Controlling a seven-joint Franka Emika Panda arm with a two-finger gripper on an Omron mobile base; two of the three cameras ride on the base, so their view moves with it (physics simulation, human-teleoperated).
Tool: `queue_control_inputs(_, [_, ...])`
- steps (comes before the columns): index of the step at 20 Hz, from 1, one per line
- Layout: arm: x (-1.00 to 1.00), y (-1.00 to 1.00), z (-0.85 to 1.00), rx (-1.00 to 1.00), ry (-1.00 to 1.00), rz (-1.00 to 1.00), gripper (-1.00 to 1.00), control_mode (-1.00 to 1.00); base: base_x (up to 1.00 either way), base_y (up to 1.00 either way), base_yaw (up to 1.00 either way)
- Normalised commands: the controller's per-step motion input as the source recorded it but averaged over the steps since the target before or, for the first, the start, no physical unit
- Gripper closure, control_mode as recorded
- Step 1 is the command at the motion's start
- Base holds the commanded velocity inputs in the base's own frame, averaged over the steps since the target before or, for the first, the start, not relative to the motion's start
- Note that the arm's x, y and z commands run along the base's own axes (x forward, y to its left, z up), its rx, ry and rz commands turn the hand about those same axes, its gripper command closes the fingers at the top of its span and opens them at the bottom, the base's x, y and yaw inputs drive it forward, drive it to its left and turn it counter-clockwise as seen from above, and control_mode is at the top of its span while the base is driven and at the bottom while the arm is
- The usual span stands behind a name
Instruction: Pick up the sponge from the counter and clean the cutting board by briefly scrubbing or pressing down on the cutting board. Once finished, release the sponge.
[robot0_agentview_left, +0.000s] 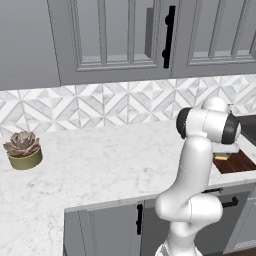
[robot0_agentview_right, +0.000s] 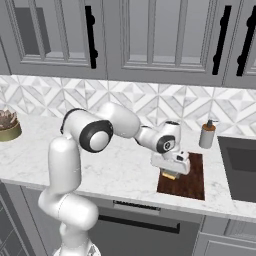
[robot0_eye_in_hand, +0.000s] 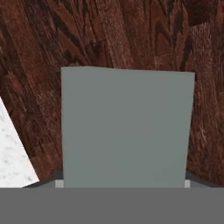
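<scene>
White marble-look counter (robot0_agentview_right: 120, 172) spans both base views above grey cabinet fronts. In right base view: dark reddish-brown cutting board (robot0_agentview_right: 192, 180) lies flat at 4 o'clock, near front edge; soap dispenser bottle (robot0_agentview_right: 207, 134) stands upright at 3 o'clock; potted succulent (robot0_agentview_right: 7, 126) sits at 9 o'clock.

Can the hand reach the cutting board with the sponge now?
Probably yes. The hand is low over the board with the sponge in it, and nothing lies between them.
</scene>
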Motion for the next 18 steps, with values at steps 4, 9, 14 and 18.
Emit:
queue_control_inputs(4, [0.65, 0.18, 0.0, 0.0, 0.0, 0.0, 1.0, -1.0, 0.0, 0.0, 0.0])
queue_control_inputs(9, [0.8, 0.0, 0.0, 0.0, 0.01, 0.0, 1.0, -1.0, 0.0, 0.0, 0.0])
queue_control_inputs(14, [0.7, 0.0, -0.02, 0.0, 0.05, 0.0, 1.0, -1.0, 0.0, 0.0, 0.0])
queue_control_inputs(18, [0.25, 0.07, -0.2, 0.0, 0.06, 0.0, 1.0, -1.0, 0.0, 0.0, 0.0])
